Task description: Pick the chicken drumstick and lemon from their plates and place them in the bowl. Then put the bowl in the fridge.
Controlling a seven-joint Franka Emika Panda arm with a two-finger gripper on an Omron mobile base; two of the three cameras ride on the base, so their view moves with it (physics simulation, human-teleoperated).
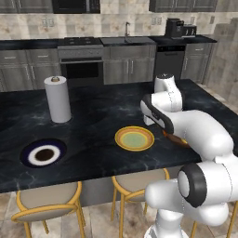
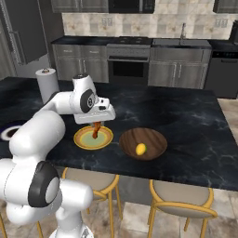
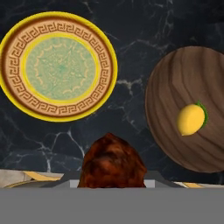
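- The gripper (image 2: 96, 126) hangs above the counter, closed around the chicken drumstick (image 2: 96, 130), which dangles below the hand over the gap between the yellow-orange plate (image 2: 93, 138) and the wooden bowl.
- In the hand view the drumstick (image 3: 113, 162) sits right at the bottom, big and dark brown. It pretty much covers the fingertips, so how wide the jaws stand can't be read there, only that the meat is pinched between them.
- The yellow-orange plate (image 3: 59, 65) has nothing on it, just the greenish centre and patterned ring.
- The lemon (image 2: 140, 149) is already lying in the wooden bowl (image 2: 143, 143), which sits just beside that plate on the black island counter (image 2: 186, 121).
- Same in the hand view: the lemon (image 3: 190, 119) rests in the bowl (image 3: 175, 87).
- The blue-rimmed plate (image 1: 43, 153) sits well off to the left, also bare, near a paper towel roll (image 1: 57, 99).
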